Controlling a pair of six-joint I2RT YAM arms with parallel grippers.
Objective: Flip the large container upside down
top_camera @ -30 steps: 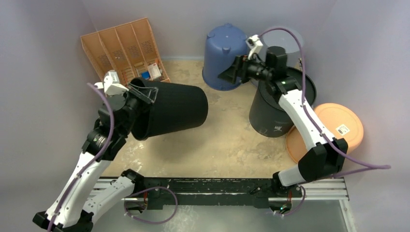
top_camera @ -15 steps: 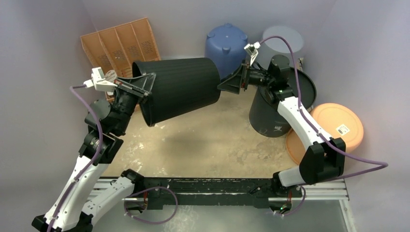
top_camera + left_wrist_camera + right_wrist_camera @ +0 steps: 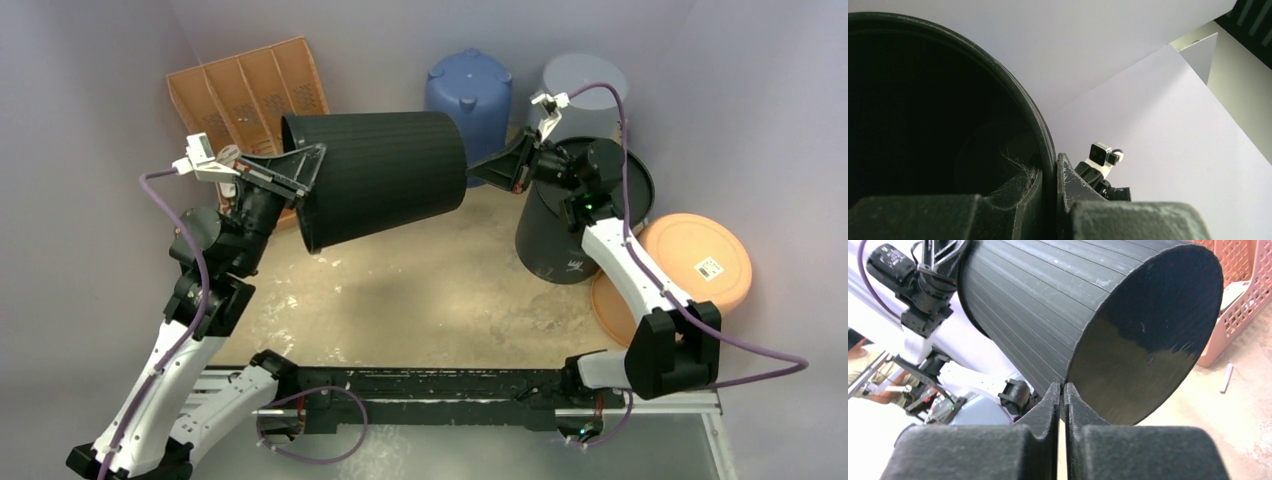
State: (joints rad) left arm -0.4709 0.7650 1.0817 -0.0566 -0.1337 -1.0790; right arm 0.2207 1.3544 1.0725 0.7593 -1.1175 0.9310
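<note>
From above: large container (image 3: 385, 175), black and ribbed, on its side in the air over the sandy desk (image 3: 440, 290), mouth toward the left, base toward the right. Left end effector (image 3: 298, 172) clamped on the rim, jaws narrow around the wall. Right end effector (image 3: 476, 173) at the base edge, jaws drawn almost together on it; half a second ago spread wide at that same spot, a second ago well off by the blue bucket (image 3: 468, 85). Container now farther up the view and farther right than a second ago, then close in beside the left arm. Behind: orange divided tray (image 3: 250, 95) against the wall, grey bin (image 3: 585, 90), dark bin (image 3: 575, 225) under the right arm, orange disc (image 3: 700, 260) just beside it. Left wrist: dark inside of the container (image 3: 923, 110) filling the left, rim pinched between the two fingers (image 3: 1068, 185), one inside, one outside; right arm's wrist camera (image 3: 1100, 152) beyond, against white wall. Right wrist: ribbed wall and round base of the container (image 3: 1148, 325) straight ahead, right end effector (image 3: 1062, 387) narrowed to a slit exactly at the base edge; left arm (image 3: 923, 285) at the far rim, tray (image 3: 1243, 285) and desk (image 3: 1243, 410) at the right, a small white stick (image 3: 1226, 377) lying on the desk
</note>
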